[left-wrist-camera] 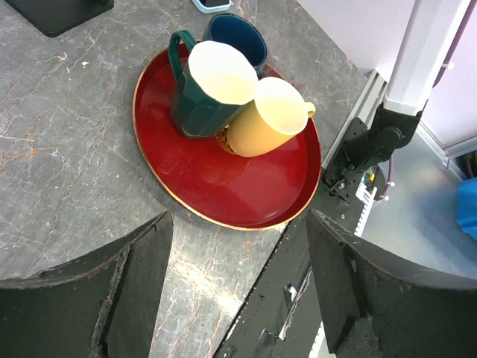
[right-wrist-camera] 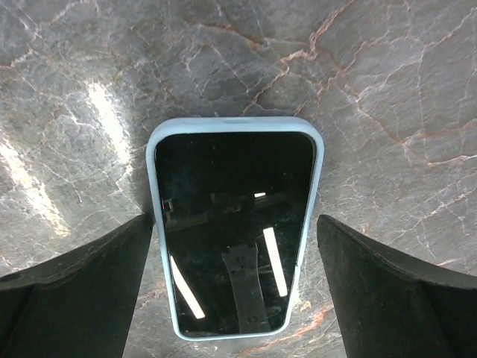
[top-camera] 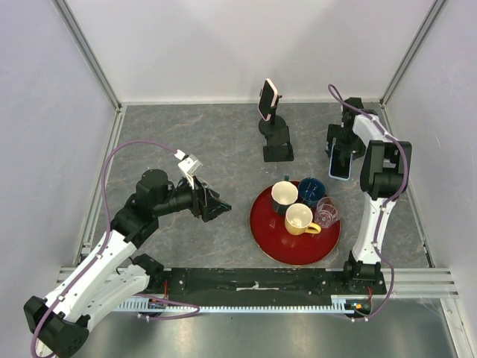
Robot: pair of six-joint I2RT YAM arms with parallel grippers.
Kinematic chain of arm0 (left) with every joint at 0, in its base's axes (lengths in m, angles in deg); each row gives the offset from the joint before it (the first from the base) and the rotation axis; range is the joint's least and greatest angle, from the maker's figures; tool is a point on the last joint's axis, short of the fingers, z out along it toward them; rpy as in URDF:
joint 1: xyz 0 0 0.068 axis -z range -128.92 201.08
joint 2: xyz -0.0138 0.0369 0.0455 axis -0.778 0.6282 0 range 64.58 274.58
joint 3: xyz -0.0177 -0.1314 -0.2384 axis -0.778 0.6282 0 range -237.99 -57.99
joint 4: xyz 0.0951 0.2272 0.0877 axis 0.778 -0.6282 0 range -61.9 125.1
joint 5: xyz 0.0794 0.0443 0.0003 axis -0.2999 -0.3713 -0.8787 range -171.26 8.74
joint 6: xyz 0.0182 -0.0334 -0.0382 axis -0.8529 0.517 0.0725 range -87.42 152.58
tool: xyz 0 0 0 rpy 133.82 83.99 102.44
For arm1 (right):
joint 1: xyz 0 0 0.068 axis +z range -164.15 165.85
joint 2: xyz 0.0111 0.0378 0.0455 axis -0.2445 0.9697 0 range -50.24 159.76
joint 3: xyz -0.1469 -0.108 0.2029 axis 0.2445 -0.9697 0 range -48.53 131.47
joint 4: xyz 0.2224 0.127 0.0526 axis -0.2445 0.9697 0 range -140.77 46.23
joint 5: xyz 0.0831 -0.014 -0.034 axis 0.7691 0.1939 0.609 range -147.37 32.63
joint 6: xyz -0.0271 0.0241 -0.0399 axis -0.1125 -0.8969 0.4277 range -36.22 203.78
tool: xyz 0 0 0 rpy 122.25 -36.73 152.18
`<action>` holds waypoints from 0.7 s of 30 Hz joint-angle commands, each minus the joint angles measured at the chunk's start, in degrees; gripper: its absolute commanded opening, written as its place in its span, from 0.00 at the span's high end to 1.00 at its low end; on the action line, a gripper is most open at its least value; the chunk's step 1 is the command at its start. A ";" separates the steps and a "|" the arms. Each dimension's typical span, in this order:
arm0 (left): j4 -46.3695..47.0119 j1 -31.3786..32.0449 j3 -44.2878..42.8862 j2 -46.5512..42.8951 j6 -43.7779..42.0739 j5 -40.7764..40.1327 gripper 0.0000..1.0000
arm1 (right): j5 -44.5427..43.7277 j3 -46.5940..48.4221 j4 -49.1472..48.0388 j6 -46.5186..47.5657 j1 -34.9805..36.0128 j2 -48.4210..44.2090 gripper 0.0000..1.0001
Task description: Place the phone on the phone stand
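A phone in a light blue case (right-wrist-camera: pixel 235 224) lies flat on the grey table, screen up; it also shows at the right in the top view (top-camera: pixel 340 165). My right gripper (right-wrist-camera: pixel 235 231) is open, one finger on each side of the phone, not touching it; in the top view it (top-camera: pixel 341 148) hangs just over the phone's far end. The black phone stand (top-camera: pixel 276 142) stands at the back centre with a pink-cased phone (top-camera: pixel 267 99) on top. My left gripper (top-camera: pixel 214 203) is open and empty, left of the tray.
A red round tray (top-camera: pixel 262 231) lies at centre front with a green cup (top-camera: pixel 284 196), a blue cup (top-camera: pixel 311 191), a yellow cup (top-camera: pixel 299 219) and a clear glass (top-camera: pixel 326 211). The left wrist view shows the tray (left-wrist-camera: pixel 216 175) and the table's near rail (left-wrist-camera: pixel 276 298).
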 commanded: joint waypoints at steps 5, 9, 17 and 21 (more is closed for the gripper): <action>2.39 -0.44 0.04 0.13 -0.75 1.58 0.22 | -2.58 4.72 6.22 -1.02 -0.25 3.54 0.02; 2.40 -0.53 0.04 0.30 -0.75 1.67 0.22 | 2.08 7.88 10.08 -0.93 -1.04 7.40 0.08; 2.40 -0.70 0.13 0.39 -0.75 1.93 0.22 | 5.68 0.86 7.90 -1.37 -1.83 5.74 0.08; 2.48 -0.70 0.13 0.30 -0.66 2.02 0.22 | 5.68 -1.87 6.67 -1.55 -1.83 3.45 0.03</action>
